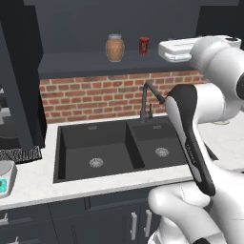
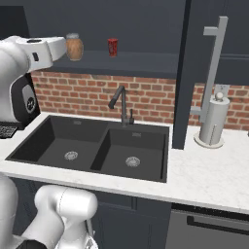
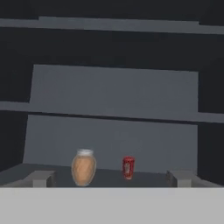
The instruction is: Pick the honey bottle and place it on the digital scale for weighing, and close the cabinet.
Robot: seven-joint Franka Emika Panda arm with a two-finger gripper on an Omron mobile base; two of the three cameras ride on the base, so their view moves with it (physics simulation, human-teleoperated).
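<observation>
the claw (image 3: 109, 177) is hovering in front of the open cabinet (image 3: 113, 96), level with its lowest shelf, and its jaws are standing wide with nothing between them; one tip is showing at each lower corner of the hand view. the honey bottle (image 3: 83, 167) is sitting upright on that shelf ahead of the claw and a little to its left, apart from both fingers and not yet gripped. a small red can (image 3: 128, 168) is standing just to the right of the bottle, also ahead of the claw, near enough that the approach will probably need some care to avoid knocking it.

the digital scale (image 1: 5, 178) is resting on the table (image 1: 33, 178) well below the claw and far off to its left, past the double sink (image 1: 95, 152), and its platform is carrying nothing. the cabinet door (image 2: 197, 73) is hanging open on the right side, its long silver handle (image 2: 212, 63) facing out into the room.

judging from this, the task is barely under way: the reach looks nearly lined up, but the grasp, the carry to the scale and the closing of the door are all left to do.
</observation>
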